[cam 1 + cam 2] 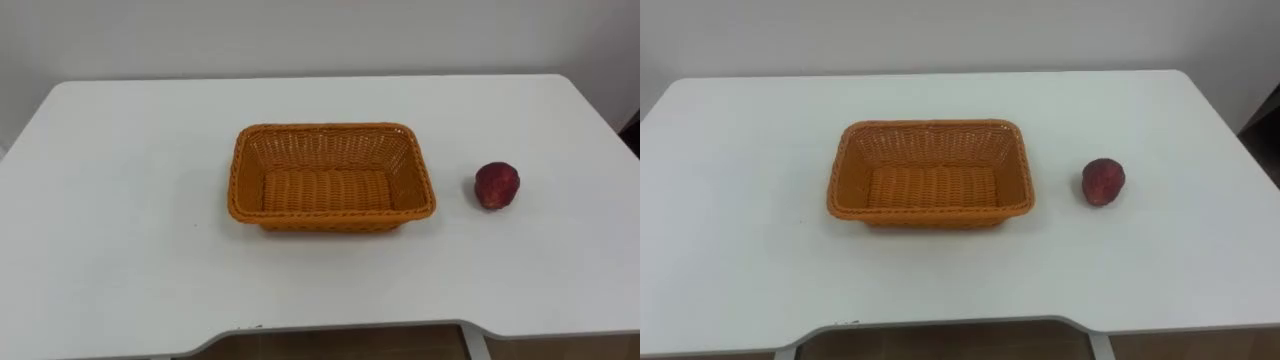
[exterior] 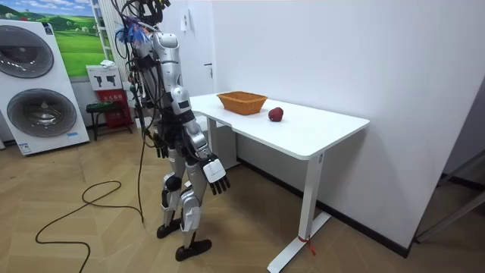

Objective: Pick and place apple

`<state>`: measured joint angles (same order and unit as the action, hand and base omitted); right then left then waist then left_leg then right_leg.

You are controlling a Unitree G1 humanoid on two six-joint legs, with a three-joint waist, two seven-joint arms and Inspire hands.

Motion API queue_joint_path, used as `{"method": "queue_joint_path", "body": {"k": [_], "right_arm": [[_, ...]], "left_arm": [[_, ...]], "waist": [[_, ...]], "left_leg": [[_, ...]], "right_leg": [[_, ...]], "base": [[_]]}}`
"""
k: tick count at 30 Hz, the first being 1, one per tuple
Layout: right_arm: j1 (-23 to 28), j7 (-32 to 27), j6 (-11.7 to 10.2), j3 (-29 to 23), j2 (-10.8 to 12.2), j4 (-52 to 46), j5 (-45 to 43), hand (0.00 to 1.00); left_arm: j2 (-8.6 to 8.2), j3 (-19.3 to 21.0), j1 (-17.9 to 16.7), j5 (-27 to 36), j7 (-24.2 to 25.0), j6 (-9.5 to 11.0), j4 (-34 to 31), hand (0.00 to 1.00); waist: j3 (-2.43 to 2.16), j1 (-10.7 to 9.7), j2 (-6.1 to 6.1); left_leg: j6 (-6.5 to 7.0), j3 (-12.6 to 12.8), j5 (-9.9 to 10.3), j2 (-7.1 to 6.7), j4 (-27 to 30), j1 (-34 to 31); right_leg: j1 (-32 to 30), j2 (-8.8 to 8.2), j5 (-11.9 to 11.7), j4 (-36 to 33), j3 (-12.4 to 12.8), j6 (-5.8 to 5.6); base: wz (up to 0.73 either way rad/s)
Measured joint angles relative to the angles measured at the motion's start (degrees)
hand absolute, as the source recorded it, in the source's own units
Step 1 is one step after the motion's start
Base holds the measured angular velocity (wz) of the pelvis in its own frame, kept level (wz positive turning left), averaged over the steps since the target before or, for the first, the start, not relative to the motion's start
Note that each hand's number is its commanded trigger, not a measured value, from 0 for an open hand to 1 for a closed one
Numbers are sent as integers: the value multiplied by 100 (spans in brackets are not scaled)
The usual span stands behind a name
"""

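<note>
Our right hand (image 2: 216,173) hangs low centre in the room view, fingers loose, holding nothing; the left hand (image 2: 161,144) we cannot judge. On the counter (image 1: 120,250) the apple (image 1: 496,185) sits right of centre, apart from the basket (image 1: 330,218). We judge it firm, smooth, fairly light, best wrapped round its sides.

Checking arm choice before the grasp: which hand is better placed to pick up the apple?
Right. The apple lies on the table to the right of the basket, and the right hand hangs open on that side. The left would have to cross the basket.
</note>
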<state>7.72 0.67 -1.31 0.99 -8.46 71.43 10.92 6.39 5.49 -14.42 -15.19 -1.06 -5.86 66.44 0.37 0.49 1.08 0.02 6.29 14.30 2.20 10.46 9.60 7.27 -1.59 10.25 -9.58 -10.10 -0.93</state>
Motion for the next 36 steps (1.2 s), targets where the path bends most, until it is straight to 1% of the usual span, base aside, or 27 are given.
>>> {"method": "queue_joint_path", "body": {"k": [6,8,10,13,15,18,20,21,23,25,26,28,30,32,33,35,36], "right_arm": [[-7,-4,2,-1,2,19,10,0],[-7,-57,4,3,2,19,47,0],[10,-152,24,4,9,34,239,0],[10,-304,24,-15,34,99,635,0],[11,-397,30,-229,58,135,1139,0],[-17,-607,60,-798,67,133,2080,0],[-124,-836,59,-1353,65,132,3094,0],[-163,-875,58,-1505,64,129,3340,0],[-224,-1075,66,-2034,54,-145,4172,0],[-259,-1206,59,-2331,7,-392,4582,0],[-275,-1263,56,-2411,-17,-475,4706,0],[-309,-1605,-18,-2818,-63,-887,4937,0],[-342,-1948,-82,-3030,-122,-1234,4949,0],[-414,-2388,-202,-3239,-168,-1668,4935,0],[-451,-2496,-222,-3288,-186,-1756,4923,0],[-594,-3056,-284,-3381,-261,-2244,4638,0],[-626,-3201,-300,-3384,-279,-2432,4586,0]], "left_arm": [[2,0,-2,0,0,0,8,0],[4,3,-4,5,1,0,7,0],[6,8,-4,105,0,-1,2,0],[3,73,13,133,-3,-1,22,0],[0,140,5,223,-10,-1,30,0],[-3,312,-14,230,-90,3,24,0],[3,525,-47,349,-180,21,20,0],[3,574,-61,353,-201,29,7,0],[7,783,-217,431,-232,132,-212,0],[41,867,-241,440,-258,201,-298,0],[47,929,-238,440,-267,235,-300,0],[97,1103,-227,441,-350,295,-300,0],[138,1138,-228,438,-392,298,-301,0],[163,1161,-236,436,-435,302,-304,0],[164,1170,-241,435,-447,305,-303,0],[162,1171,-260,437,-478,356,-306,0],[162,1170,-261,437,-486,362,-307,0]], "waist": [[0,7,1],[1,37,-2],[2,112,-4],[1,120,-11],[1,119,-14],[0,77,-21],[3,-34,-25],[3,-65,-23],[2,-194,-24],[1,-291,-27],[-2,-311,-31],[-8,-323,-36],[-10,-345,-36],[-27,-348,-8],[-29,-350,4],[-27,-336,12],[-27,-330,16]], "left_leg": [[0,-8,0,0,0,4],[0,32,0,5,1,1],[0,78,1,8,-1,0],[-3,67,10,9,-3,-3],[-3,69,11,9,-10,5],[-3,71,11,11,-10,19],[-3,83,11,11,-14,66],[-3,82,11,10,-15,69],[-3,80,11,5,-19,69],[-3,72,11,1,-31,60],[-3,73,11,0,-50,60],[-2,108,10,5,-69,61],[-1,115,10,2,-78,56],[0,125,9,-3,-76,54],[0,124,9,-5,-76,57],[0,137,7,-13,-77,48],[1,145,7,-15,-75,32]], "right_leg": [[0,3,0,-1,16,0],[-22,7,0,-13,47,0],[-31,7,0,-8,59,0],[-30,10,0,-8,52,0],[-22,13,0,-9,50,0],[-2,11,0,-9,47,0],[42,10,0,-6,43,0],[51,9,0,-5,36,0],[43,5,4,-9,18,-5],[32,1,8,-21,2,-9],[14,2,9,-30,8,-9],[-31,16,8,-48,67,-7],[-41,15,9,-54,87,-7],[-33,13,9,-55,91,-8],[-32,11,9,-62,90,-8],[-77,-1,26,-130,91,-16],[-104,-2,26,-133,98,-16]], "base": [[0],[-7],[-5],[0],[0],[0],[0],[0],[0],[0],[0],[-10],[-6],[-5],[-4],[0],[-3]]}}
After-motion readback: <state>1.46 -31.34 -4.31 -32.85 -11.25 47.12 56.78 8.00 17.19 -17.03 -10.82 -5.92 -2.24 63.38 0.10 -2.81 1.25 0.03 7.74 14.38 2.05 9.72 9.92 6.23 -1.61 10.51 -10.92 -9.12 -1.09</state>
